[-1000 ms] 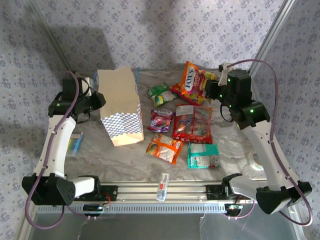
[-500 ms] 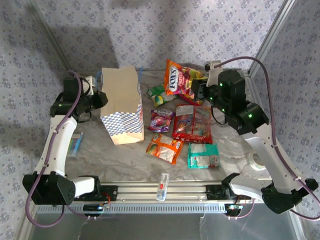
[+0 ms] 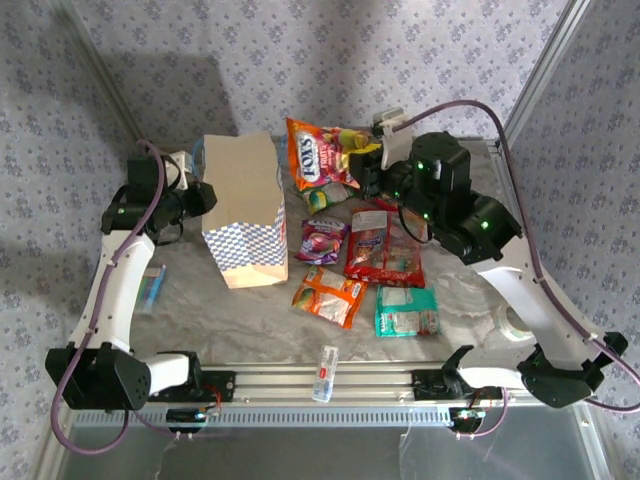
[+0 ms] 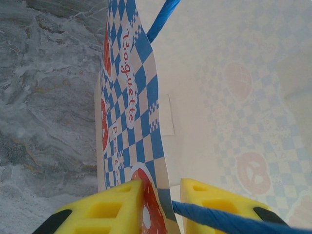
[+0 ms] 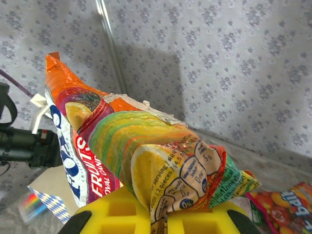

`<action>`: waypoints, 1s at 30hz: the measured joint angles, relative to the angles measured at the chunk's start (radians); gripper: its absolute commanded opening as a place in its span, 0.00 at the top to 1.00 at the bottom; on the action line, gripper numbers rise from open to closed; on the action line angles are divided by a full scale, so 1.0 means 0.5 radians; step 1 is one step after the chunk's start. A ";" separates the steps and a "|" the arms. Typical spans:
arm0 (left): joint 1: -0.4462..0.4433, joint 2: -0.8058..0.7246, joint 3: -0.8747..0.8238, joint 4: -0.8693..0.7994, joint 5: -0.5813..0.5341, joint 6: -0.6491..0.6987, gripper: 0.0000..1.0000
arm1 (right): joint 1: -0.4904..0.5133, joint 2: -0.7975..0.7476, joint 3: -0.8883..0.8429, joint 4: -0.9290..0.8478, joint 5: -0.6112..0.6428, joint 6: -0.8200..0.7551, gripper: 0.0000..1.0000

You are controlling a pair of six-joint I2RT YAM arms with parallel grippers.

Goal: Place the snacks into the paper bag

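The paper bag [image 3: 240,200] stands upright at the left, tan with a blue-checked lower band [image 4: 131,112]. My left gripper [image 3: 203,196] straddles its rim [image 4: 162,187]: one yellow pad touches the outer wall, the other stands just off it inside, with the blue cord handle [image 4: 219,217] across it. My right gripper [image 3: 372,176] is shut [image 5: 165,214] on the bottom edge of an orange Fox's snack packet [image 3: 320,158], held in the air right of the bag's top [image 5: 122,146]. Purple [image 3: 322,241], red [image 3: 385,248], orange [image 3: 330,296], teal [image 3: 406,311] and green [image 3: 320,198] snacks lie on the table.
A small clear tube [image 3: 325,373] lies on the front rail. A thin rainbow-coloured item [image 3: 150,287] lies by the left arm. A pale ring [image 3: 515,322] sits under the right arm. Patterned walls and metal posts close in the back.
My right arm has swung left and risen, carrying the orange Fox's packet from the back right toward the bag's top. The left arm and the bag have stayed put.
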State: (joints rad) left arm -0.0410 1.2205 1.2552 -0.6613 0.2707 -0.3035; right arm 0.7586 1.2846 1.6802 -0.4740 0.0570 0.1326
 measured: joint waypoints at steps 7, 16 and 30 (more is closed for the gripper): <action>0.000 -0.021 -0.004 0.005 -0.002 0.000 0.70 | 0.089 0.174 0.076 0.098 -0.069 -0.021 0.93; 0.001 -0.096 -0.018 0.014 -0.001 -0.003 0.66 | 0.173 0.423 0.238 0.179 -0.198 -0.004 0.94; 0.027 -0.105 -0.050 0.018 0.021 -0.045 0.65 | 0.182 0.758 0.472 0.240 -0.315 0.105 0.94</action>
State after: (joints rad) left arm -0.0273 1.1683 1.2304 -0.6525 0.2813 -0.3260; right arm 0.8497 1.6638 1.9163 -0.3538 -0.1005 0.1848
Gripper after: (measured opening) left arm 0.349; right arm 0.103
